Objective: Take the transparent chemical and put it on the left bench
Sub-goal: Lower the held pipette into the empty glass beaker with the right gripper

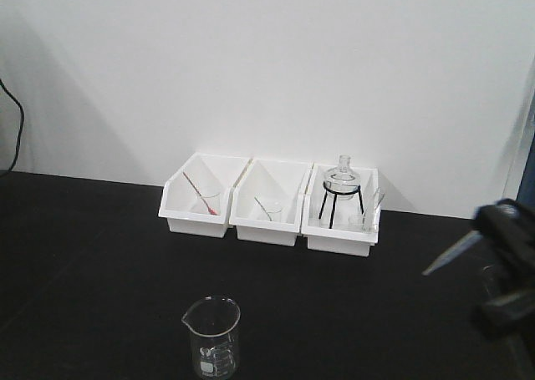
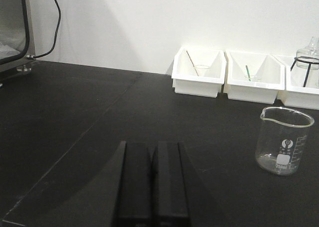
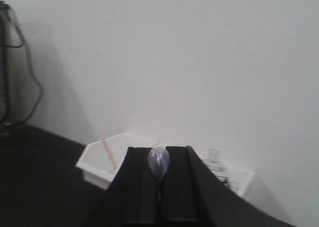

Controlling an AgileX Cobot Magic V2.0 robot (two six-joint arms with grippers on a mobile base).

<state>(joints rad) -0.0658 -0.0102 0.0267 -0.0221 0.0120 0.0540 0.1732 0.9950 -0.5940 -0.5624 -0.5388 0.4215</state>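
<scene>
Jaws of the right gripper (image 3: 158,154) pinch the transparent chemical (image 1: 454,254) by its bulb above the right edge of the left bench (image 1: 100,271); the left gripper (image 2: 154,187) is closed, empty.

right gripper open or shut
Shut on the pipette: the right gripper clamps it between both fingers, and the wrist view shows no gap.

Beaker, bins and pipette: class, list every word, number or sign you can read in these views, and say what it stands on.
On the beaker: a white round logo, scale lines and a white patch; the small figures by them are too blurred to read.
On the bins: no text.
On the pipette: no text.
Nothing else here bears writing.
</scene>
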